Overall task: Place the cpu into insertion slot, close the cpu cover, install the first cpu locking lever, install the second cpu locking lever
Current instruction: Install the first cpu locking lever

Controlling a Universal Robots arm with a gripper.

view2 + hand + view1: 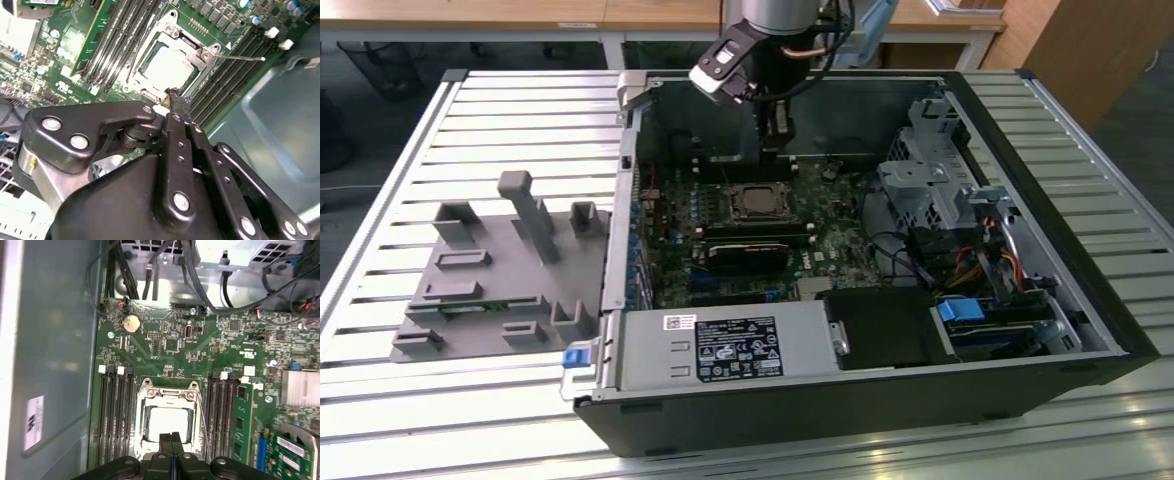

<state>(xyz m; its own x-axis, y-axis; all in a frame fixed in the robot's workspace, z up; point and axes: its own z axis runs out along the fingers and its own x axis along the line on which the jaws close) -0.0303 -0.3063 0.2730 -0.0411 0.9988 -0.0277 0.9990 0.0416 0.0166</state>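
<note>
The cpu [169, 421] lies framed by the cover [167, 390]; the gripper [171, 436], fingers pressed together and holding nothing, is at its edge.

near edge of cpu cover [168, 393] behind hand [171, 436], arm [774, 15] cropped

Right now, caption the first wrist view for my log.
Shut gripper hovers at the edge of the cpu, framed by the cpu cover.

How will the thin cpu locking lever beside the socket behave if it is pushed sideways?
The cpu locking lever looks like a thin bare metal rod, so it is probably springy and slippery. One end seems anchored by the cpu cover, so it would likely pivot, not slide freely.
</note>
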